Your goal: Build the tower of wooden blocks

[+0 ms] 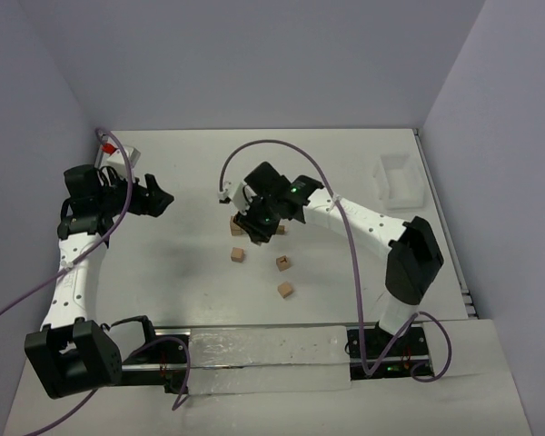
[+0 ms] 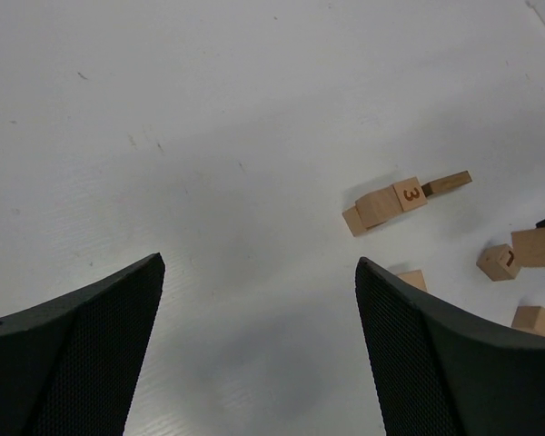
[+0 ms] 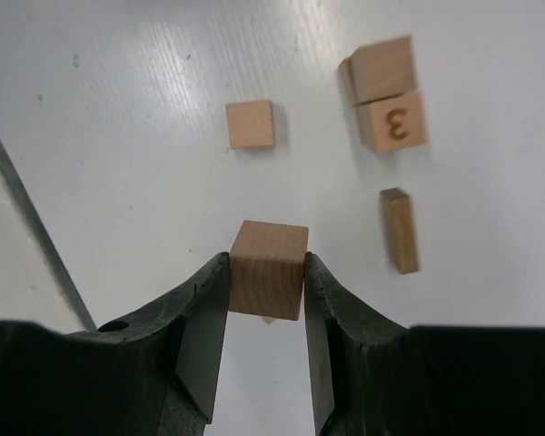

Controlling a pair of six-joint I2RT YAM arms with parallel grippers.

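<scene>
My right gripper (image 3: pixel 266 262) is shut on a plain wooden cube (image 3: pixel 268 272); the tip of another block (image 3: pixel 269 319) shows just under it. Beyond it on the table lie a loose cube (image 3: pixel 251 124), two touching cubes (image 3: pixel 380 69), one marked "3" (image 3: pixel 393 121), and a thin cuboid (image 3: pixel 400 230). In the top view the right gripper (image 1: pixel 254 227) is at mid-table, with three loose cubes (image 1: pixel 283 263) in front of it. My left gripper (image 2: pixel 259 263) is open and empty, high over bare table at the left (image 1: pixel 159 198). No upright tower shows.
A white plastic tray (image 1: pixel 400 179) stands at the back right. The small red and white object (image 1: pixel 109 150) at the back left corner is part of the left arm. White walls close the table on three sides.
</scene>
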